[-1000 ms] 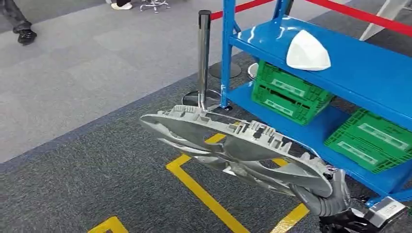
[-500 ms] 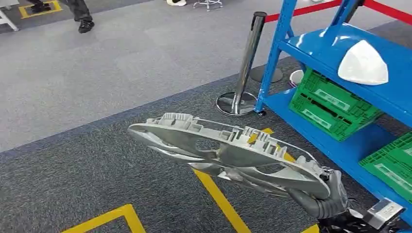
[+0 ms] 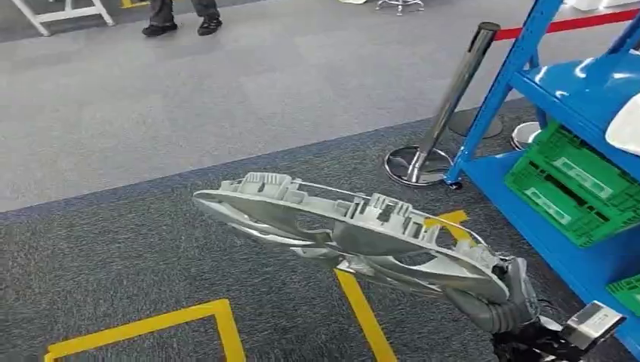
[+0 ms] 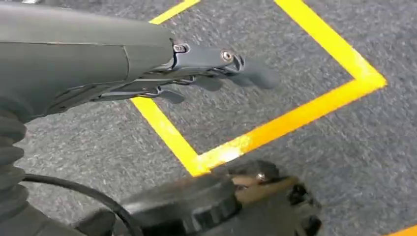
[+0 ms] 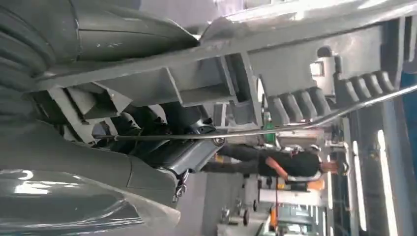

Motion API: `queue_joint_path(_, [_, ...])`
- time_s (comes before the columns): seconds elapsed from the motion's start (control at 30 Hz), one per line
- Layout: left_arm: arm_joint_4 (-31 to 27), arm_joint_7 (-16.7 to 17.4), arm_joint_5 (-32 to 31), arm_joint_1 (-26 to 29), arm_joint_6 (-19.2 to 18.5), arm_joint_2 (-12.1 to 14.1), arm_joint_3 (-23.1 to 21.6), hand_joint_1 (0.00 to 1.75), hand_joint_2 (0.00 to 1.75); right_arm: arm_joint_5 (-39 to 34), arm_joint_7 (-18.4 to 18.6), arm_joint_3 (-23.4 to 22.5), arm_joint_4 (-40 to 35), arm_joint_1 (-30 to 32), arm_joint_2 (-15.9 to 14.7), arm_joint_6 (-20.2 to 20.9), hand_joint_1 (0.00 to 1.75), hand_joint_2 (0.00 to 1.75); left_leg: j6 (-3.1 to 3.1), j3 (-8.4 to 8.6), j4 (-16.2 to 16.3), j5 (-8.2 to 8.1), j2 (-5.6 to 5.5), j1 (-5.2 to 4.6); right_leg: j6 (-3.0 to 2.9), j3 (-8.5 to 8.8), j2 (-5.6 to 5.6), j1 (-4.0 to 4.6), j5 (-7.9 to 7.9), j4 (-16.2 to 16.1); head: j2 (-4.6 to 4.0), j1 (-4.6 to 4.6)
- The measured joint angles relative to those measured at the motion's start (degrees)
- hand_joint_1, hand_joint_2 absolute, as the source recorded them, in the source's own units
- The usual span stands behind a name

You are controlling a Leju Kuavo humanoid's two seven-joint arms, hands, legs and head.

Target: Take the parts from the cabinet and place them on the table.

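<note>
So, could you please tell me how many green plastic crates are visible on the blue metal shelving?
2: one green plastic crate on the blue metal shelving's lower level, another cut off at the right edge. More may lie out of frame.

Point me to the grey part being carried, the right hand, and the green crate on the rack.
grey plastic part (image 3: 355, 230): head view, central rib.
right hand (image 3: 504, 305): head view, fingers at the part's rim.
green crate (image 3: 573, 185): head view, side wall.

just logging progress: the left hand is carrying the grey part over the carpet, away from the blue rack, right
Not quite: the right hand carries the grey part, as the head view shows. The left hand holds nothing, its fingers over the carpet in the left wrist view. The rest holds: the part is over the carpet, clear of the blue rack.
</note>
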Motion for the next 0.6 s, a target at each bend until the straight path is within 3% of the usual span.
queue_joint_path(0.03, [0.0, -0.3, -1.1, 0.0, -0.8, -0.6, 1.1, 0.0, 1.75, 0.1, 0.1, 0.1, 0.1, -0.3, 0.0, 0.0, 1.75, 1.75, 0.3, -0.05, -0.5, 0.18, -0.62, -0.12, 0.23, 0.32, -0.63, -0.01, 0.13, -0.5, 0.0, -0.24])
queue_joint_path(0.07, [-0.1, -0.7, -1.9, 0.0, -1.4, -1.1, 2.2, 0.0, 1.75, 0.2, 0.1, 0.1, 0.1, -0.4, 0.0, 0.1, 1.75, 1.75, 0.76, 1.07, -2.4, 0.94, -1.45, 0.48, 0.56, 0.67, -0.66, -0.02, -0.35, -0.7, 0.0, -0.17])
queue_joint_path(0.1, [-0.3, -1.0, -2.8, 0.1, -2.2, -2.0, 3.3, 0.0, 1.75, 0.3, 0.0, 0.1, 0.2, -0.5, 0.0, 0.2, 1.75, 1.75, 0.81, 1.66, -3.2, 1.24, -2.01, 0.59, 0.45, 0.31, 2.63, -0.08, -1.09, 0.4, -0.04, 0.22])
queue_joint_path(0.13, [-0.7, -1.1, -4.0, -0.1, -3.0, -2.6, 4.3, 0.0, 1.75, 0.3, -0.4, 0.1, 0.2, -0.4, 0.0, 0.4, 1.75, 1.75, 1.17, 1.8, -3.4, 1.42, -2.65, 0.72, 0.33, -1.33, 5.1, -0.04, -2.87, 3.7, -0.02, 0.04])
queue_joint_path(0.17, [-0.9, -1.3, -4.9, -0.4, -4.1, -3.3, 5.3, 0.0, 1.75, 0.3, -0.6, 0.1, 0.3, -0.3, 0.0, 0.5, 1.75, 1.75, 1.21, 1.78, -3.4, 1.38, -3.41, 0.73, 0.38, -3.8, 6.45, -0.02, -4.71, 8.3, -0.02, 1.03])
queue_joint_path(0.23, [-1.2, -1.6, -5.8, -0.4, -5.0, -4.6, 6.8, 0.0, 1.75, 0.7, -0.7, 0.2, 0.3, -0.2, 0.0, 0.7, 1.75, 1.75, 1.38, 1.82, -3.4, 1.25, -4.91, 0.7, 0.59, -8.47, 7.1, -0.03, -6.79, 15.8, -0.02, 1.11])
queue_joint_path(0.27, [-1.4, -1.7, -6.2, -0.3, -5.4, -5.1, 7.5, 0.0, 1.75, 0.8, -0.8, 0.2, 0.3, 0.0, 0.0, 0.7, 1.75, 1.75, 1.34, 1.87, -3.3, 1.2, -5.84, 0.7, 0.73, -9.64, 7.09, -0.03, -5.78, 16.5, -0.02, 1.25])
queue_joint_path(0.3, [-1.4, -1.7, -6.3, -0.3, -5.5, -5.6, 7.9, 0.0, 1.75, 0.8, -0.8, 0.2, 0.4, 0.2, 0.0, 0.7, 1.75, 1.75, 1.28, 1.99, -3.1, 1.08, -6.77, 0.75, 0.81, -9.34, 7.09, -0.08, -3.37, 14.5, -0.02, 1.25])
queue_joint_path(0.37, [-1.7, -1.7, -6.3, -0.2, -5.6, -6.0, 8.9, 0.0, 1.75, 0.8, -0.8, 0.2, 0.4, 0.2, 0.0, 0.8, 1.75, 1.75, 0.86, 2.22, -2.5, 0.59, -8.55, 0.97, 1.02, -6.06, 8.06, -0.35, 2.97, 5.3, -0.02, 1.31])
queue_joint_path(0.4, [-1.8, -1.7, -6.3, -0.1, -5.6, -6.2, 9.2, 0.0, 1.75, 0.8, -0.8, 0.2, 0.4, 0.1, 0.0, 0.8, 1.75, 1.75, 0.44, 2.0, -1.8, 0.14, -9.24, 1.1, 1.13, -4.89, 10.1, -0.58, 4.03, 2.1, -0.02, 1.31])
queue_joint_path(0.43, [-1.9, -1.9, -6.8, -0.3, -5.8, -6.3, 9.5, 0.0, 1.75, 0.8, -0.8, 0.2, 0.6, 0.1, 0.0, 0.8, 1.75, 1.75, 0.07, 1.28, -0.7, -0.25, -9.94, 0.83, 1.14, -4.65, 12.78, -0.85, 3.25, 1.3, -0.04, 1.42])
queue_joint_path(0.47, [-2.0, -2.3, -7.8, -0.5, -6.4, -6.6, 10.1, 0.0, 1.75, 0.9, -0.9, 0.2, 0.5, 0.1, 0.0, 0.8, 1.75, 1.75, -0.07, 0.59, -0.4, -0.13, -10.65, 1.11, 0.6, -4.08, 12.24, -0.68, 2.91, 1.6, -0.02, 1.29])
queue_joint_path(0.53, [-2.0, -3.7, -10.6, -0.9, -8.0, -7.6, 12.1, 0.0, 1.75, 1.3, -0.9, 0.3, 0.6, -0.2, 0.0, 0.8, 1.75, 1.75, -0.57, 0.18, -0.3, 0.21, -11.79, 1.35, 0.1, -4.21, 10.98, -0.38, 2.96, 1.5, -0.02, 1.22])
queue_joint_path(0.57, [-2.0, -4.3, -12.0, -1.1, -8.8, -7.8, 13.0, 0.0, 1.75, 1.4, -0.8, 0.3, 0.6, -0.3, 0.0, 0.7, 1.75, 1.75, -0.7, -0.01, -0.2, 0.01, -12.4, 1.31, -0.31, -3.93, 10.15, -0.96, 3.13, 1.1, -0.02, 1.2])
queue_joint_path(0.6, [-2.0, -4.7, -13.1, -1.3, -9.5, -8.3, 14.0, 0.0, 1.75, 1.5, -0.8, 0.2, 0.6, -0.4, 0.0, 0.6, 1.75, 1.75, -1.12, -0.21, 0.7, -0.61, -9.42, 1.1, -0.51, -3.54, 9.43, -0.72, 3.19, 0.8, -0.02, 1.36])
